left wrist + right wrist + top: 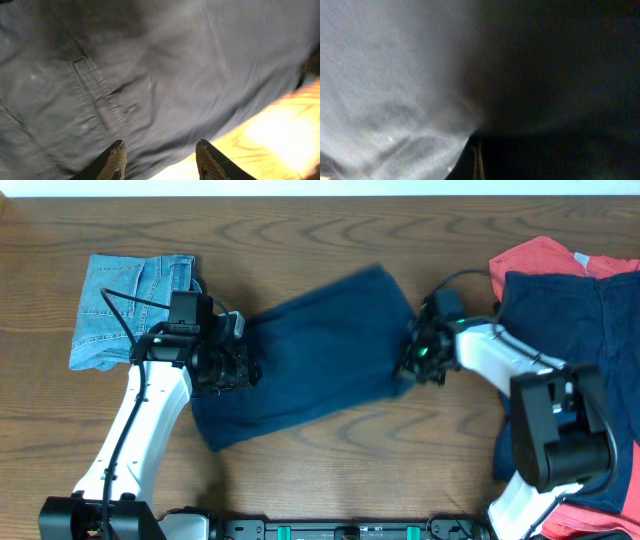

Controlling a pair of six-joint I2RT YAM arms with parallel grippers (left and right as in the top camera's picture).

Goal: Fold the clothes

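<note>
Navy garment (320,350): lying on table (330,480), between both grippers.
Left gripper (160,150): jaws spread, over garment's left edge.
Right gripper (477,152): jaws pressed together, pinching garment's right edge.

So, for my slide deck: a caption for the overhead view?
Mid-fold: dark blue garment in the centre, folded jeans at left, unsorted clothes pile at right.
</note>
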